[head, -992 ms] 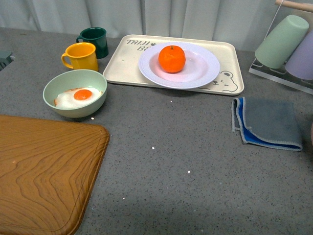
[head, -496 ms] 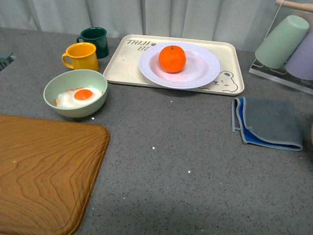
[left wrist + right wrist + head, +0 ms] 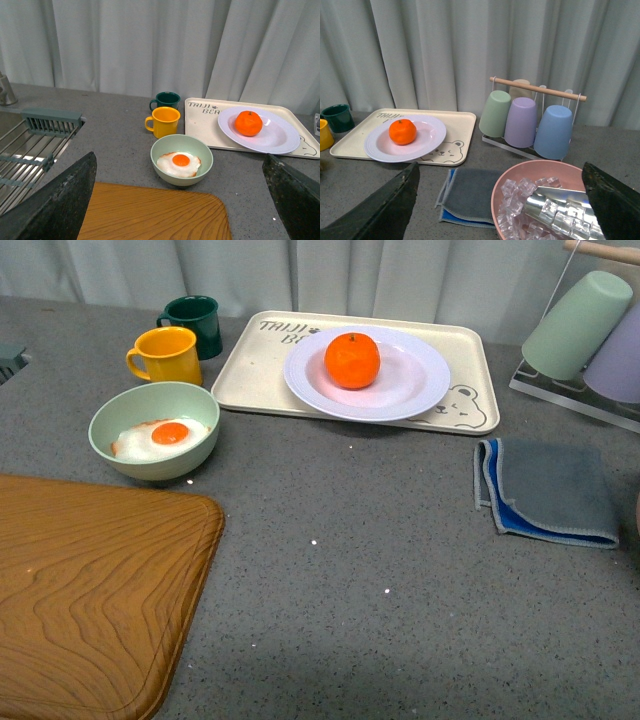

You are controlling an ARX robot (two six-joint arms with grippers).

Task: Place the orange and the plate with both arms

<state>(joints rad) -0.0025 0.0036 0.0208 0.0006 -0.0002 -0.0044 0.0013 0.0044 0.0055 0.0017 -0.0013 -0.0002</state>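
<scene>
The orange (image 3: 352, 360) sat on the plate (image 3: 420, 380), left of its centre, and the plate rested on the cream bear-print tray (image 3: 258, 380) at the far side of the grey desk (image 3: 350, 560). The tray's near edge ran just beyond the pale green bowl (image 3: 152, 406) holding a fried egg (image 3: 160, 437), with the yellow mug (image 3: 166, 355) and dark green mug (image 3: 194, 323) close to its left edge. A folded grey-blue cloth (image 3: 548, 490) lay near the tray's right corner, and a wooden board (image 3: 90, 590) filled the near left. Between board, cloth and tray the desk surface lay open. A cup rack (image 3: 532, 117) stood far right, and a pink bowl of ice (image 3: 540, 200) lay near the right arm.

The left gripper (image 3: 180, 200) and right gripper (image 3: 500, 205) each showed jaws spread wide, released, grasping nothing.

Nothing had shifted from the earlier frames; orange, plate and the rest lay as before.
</scene>
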